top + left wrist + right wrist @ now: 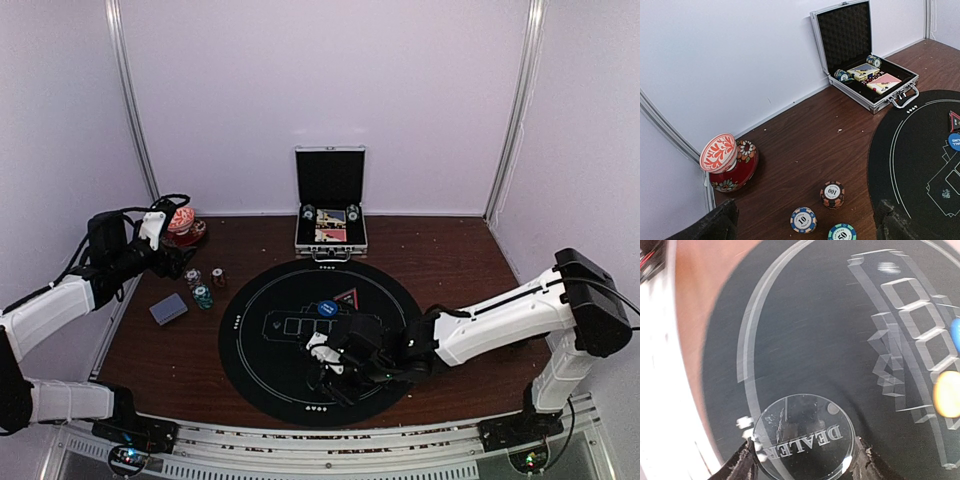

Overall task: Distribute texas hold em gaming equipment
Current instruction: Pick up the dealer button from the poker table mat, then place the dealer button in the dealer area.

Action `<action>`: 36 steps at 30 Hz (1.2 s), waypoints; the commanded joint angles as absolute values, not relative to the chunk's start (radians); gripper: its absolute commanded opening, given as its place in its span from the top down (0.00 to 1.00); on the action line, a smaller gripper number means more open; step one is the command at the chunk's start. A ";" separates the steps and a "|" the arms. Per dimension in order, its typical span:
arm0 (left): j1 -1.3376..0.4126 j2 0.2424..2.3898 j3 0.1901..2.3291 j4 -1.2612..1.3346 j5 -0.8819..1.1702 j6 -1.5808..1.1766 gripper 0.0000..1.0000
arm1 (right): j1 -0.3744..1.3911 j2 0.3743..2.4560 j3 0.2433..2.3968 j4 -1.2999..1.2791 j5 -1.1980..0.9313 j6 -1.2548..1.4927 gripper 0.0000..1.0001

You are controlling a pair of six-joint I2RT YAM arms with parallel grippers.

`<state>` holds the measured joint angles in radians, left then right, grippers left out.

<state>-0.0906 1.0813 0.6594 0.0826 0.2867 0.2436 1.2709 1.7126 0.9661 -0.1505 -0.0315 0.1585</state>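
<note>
Pinching the clear DEALER disc (804, 437) by its rim, right gripper (805, 457) half-open — disc flat between its jaws, over the black mat (810, 340). Left gripper (805, 222) wide open, empty — chip stacks (832, 194) just ahead of it

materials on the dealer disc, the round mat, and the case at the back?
Dealer disc: likely clear acrylic, glossy; the dark mat shows through it, and the lettering looks engraved. Mat: probably matte black rubber or felt, with printed white lines. Case: silvery metal-look frame, black egg-crate foam lining.
</note>
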 commanded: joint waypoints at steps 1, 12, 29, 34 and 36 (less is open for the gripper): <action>-0.085 1.087 0.646 0.147 0.285 0.235 0.02 | 1.315 1.716 0.931 -0.064 -0.114 0.093 0.51; -0.086 1.096 0.646 0.148 0.288 0.238 0.02 | 1.337 1.769 0.918 -0.036 -0.151 0.065 0.52; -0.084 1.104 0.649 0.144 0.291 0.237 0.02 | 1.355 1.787 0.913 -0.050 -0.169 0.044 0.48; -0.085 1.106 0.649 0.144 0.291 0.238 0.02 | 1.357 1.794 0.919 -0.063 -0.141 0.042 0.41; -0.085 1.106 0.649 0.144 0.291 0.238 0.02 | 1.357 1.788 0.918 -0.067 -0.127 0.040 0.35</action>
